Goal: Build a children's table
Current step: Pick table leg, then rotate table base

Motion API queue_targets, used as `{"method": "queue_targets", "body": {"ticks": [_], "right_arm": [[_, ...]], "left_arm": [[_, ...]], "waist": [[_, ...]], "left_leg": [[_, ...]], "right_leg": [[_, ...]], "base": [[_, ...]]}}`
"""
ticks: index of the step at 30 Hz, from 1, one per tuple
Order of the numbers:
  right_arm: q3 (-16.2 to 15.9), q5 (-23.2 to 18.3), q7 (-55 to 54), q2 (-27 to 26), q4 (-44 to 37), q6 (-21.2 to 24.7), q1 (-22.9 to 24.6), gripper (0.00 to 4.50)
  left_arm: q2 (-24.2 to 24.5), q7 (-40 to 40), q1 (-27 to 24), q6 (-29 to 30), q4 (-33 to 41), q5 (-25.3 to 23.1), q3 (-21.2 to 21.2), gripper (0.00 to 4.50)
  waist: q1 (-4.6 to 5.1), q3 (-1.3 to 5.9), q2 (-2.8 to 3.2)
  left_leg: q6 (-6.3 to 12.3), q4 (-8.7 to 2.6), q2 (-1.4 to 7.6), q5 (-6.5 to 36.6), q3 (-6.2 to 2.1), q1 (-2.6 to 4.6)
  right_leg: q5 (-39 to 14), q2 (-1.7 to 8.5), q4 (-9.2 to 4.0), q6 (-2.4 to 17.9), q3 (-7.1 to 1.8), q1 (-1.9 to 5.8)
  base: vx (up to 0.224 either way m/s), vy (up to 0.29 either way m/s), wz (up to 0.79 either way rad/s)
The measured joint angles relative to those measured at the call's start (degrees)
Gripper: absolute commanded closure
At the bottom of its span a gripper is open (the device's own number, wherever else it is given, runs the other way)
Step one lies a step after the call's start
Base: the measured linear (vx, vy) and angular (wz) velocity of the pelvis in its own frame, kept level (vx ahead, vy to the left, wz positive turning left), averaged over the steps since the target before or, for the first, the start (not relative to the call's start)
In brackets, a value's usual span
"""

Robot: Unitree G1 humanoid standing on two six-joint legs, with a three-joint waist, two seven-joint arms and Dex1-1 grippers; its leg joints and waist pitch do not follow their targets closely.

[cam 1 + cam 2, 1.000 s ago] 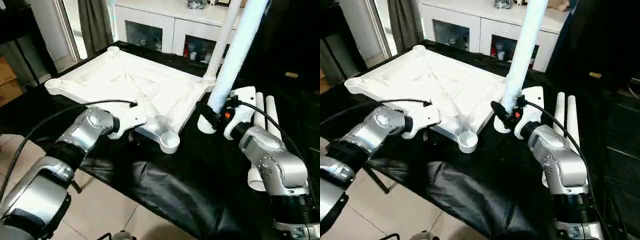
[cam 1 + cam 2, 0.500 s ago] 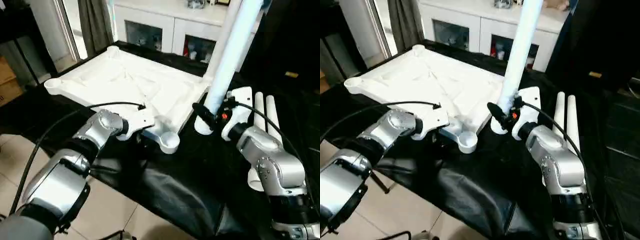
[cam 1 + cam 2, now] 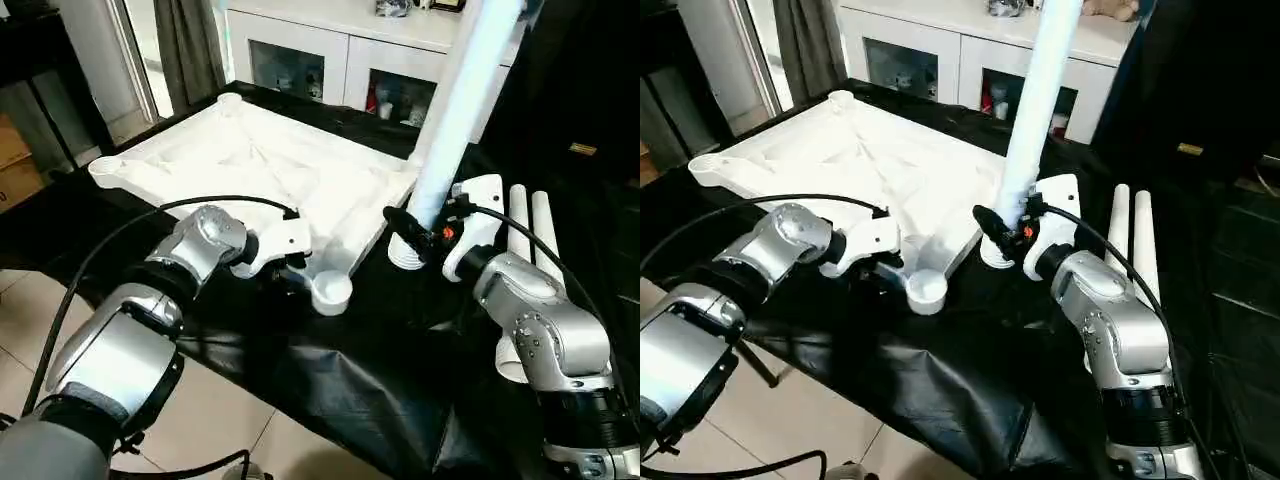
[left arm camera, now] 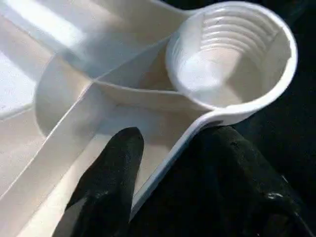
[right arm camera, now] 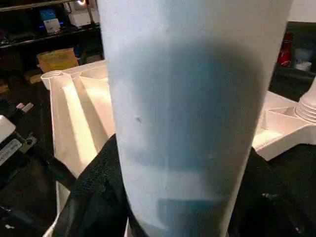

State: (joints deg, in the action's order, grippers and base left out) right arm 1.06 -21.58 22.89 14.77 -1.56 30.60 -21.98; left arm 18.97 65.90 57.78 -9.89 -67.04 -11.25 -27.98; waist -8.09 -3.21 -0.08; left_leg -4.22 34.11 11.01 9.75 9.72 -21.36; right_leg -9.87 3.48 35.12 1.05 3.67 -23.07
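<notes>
Tabletop (image 3: 270, 165) upside down on the black-draped desk (image 3: 360, 360) — left pincer (image 4: 163, 173) straddles its rim by the near corner socket (image 3: 331, 292); right pincer (image 3: 418, 238) clamped on an upright leg (image 3: 455, 100), two legs (image 3: 530, 225) lying beside

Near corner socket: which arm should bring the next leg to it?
Right. Its end effector already grips an upright leg beside the socket; the left end effector straddles the tabletop rim.

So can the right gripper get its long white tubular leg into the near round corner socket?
Probably: the socket gapes open, unblocked, with the left gripper beside it; the leg stands close by.
</notes>
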Motion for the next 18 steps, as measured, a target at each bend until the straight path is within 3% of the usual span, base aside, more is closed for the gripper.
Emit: {"method": "queue_targets", "body": {"ticks": [10, 14, 18], "right_arm": [[-1.07, 1.41, 0.81, 0.17, 0.00, -0.01, 0.00, 2.56], [-1.07, 1.47, 0.95, 0.32, 0.01, -0.02, 0.00, 2.56], [-1.19, 1.47, 0.68, -0.04, 0.04, -0.03, 0.00, 2.56]], "left_arm": [[0.81, 6.79, 0.71, 1.20, 2.78, -4.20, -2.40, 3.00], [-1.33, 11.50, -0.12, 6.27, 4.99, -1.43, -1.05, 3.33], [-7.65, 4.84, -1.37, 10.11, 4.76, 2.84, 3.56, 3.55]], "waist": [[0.02, 0.00, 0.01], [-0.08, 0.01, 0.03], [-0.32, 0.00, 0.04]], "left_leg": [[0.00, -0.01, 0.00, 0.00, 0.01, 0.09], [0.01, -0.01, -0.01, 0.01, 0.07, 0.08], [0.04, 0.01, -0.04, 0.02, 0.11, 0.04]], "right_leg": [[0.00, 0.00, -0.01, 0.00, -0.02, 0.06], [-0.01, 0.03, -0.02, 0.01, -0.03, 0.07], [0.02, 0.09, -0.03, 0.05, -0.01, 0.09]], "base": [[0.000, 0.000, 0.00], [0.000, 0.000, 0.00], [0.000, 0.000, 0.00]]}}
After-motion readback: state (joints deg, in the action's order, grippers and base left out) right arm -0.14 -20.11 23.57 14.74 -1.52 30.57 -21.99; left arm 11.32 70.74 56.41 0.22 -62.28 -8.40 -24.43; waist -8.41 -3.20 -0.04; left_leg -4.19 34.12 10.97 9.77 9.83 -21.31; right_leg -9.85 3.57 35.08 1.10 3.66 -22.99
